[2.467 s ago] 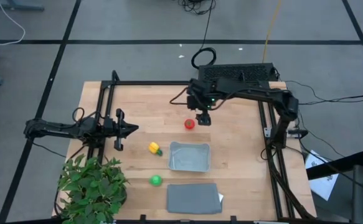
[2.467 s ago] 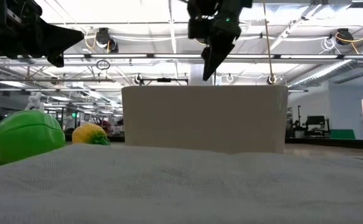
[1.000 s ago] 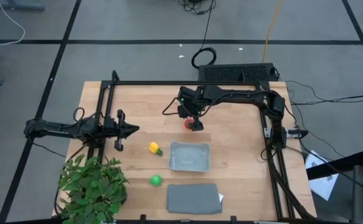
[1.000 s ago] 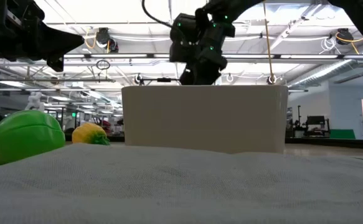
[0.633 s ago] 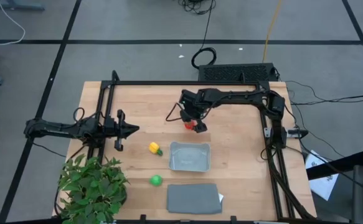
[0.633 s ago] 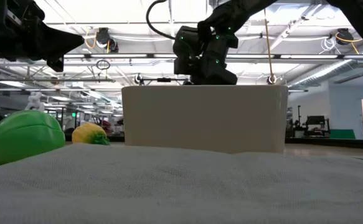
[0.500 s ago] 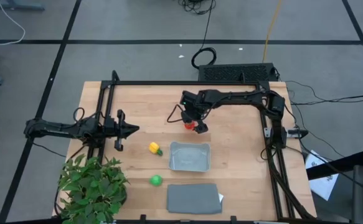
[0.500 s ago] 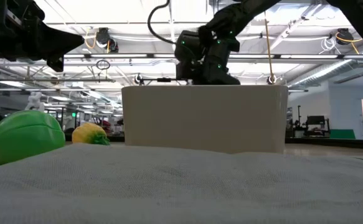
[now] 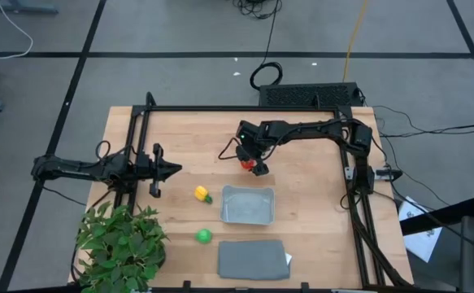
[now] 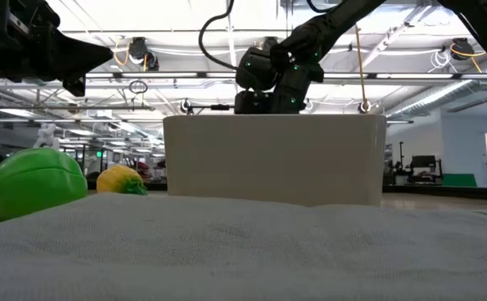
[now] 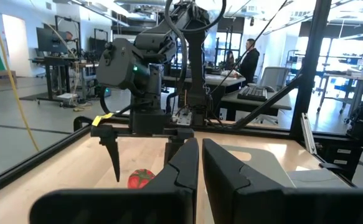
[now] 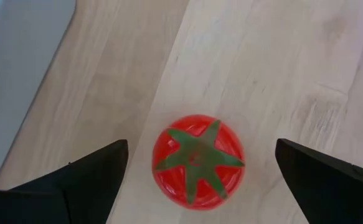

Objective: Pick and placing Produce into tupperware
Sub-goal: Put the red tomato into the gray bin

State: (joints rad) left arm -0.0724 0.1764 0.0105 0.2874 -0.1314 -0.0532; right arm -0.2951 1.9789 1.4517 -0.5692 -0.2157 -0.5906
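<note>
The round red piece (image 12: 198, 160) (image 9: 245, 163) rests on the wood, on the far side of the tupperware (image 9: 247, 205). My right gripper (image 12: 202, 144) (image 9: 254, 163) points down over it, open, one finger on each side and apart from it. The left wrist view shows the red piece (image 11: 141, 178) beside one right finger (image 11: 114, 155). The yellow piece (image 9: 202, 194) (image 10: 119, 179) and the green piece (image 9: 203, 236) (image 10: 30, 186) lie left of the tupperware. My left gripper (image 9: 168, 169) (image 11: 200, 146) waits shut over the table's left part.
A flat darker grey slab (image 9: 253, 260) lies near the front edge, with a leafy plant (image 9: 123, 244) at the near left corner. A black frame (image 9: 220, 109) borders the table. The tupperware's wall (image 10: 272, 159) hides the right fingertips in the low view.
My right gripper has come down over the red piece, and in the low view its fingers have sunk behind the tupperware's wall. The red piece, the other pieces and the tupperware have stayed put.
</note>
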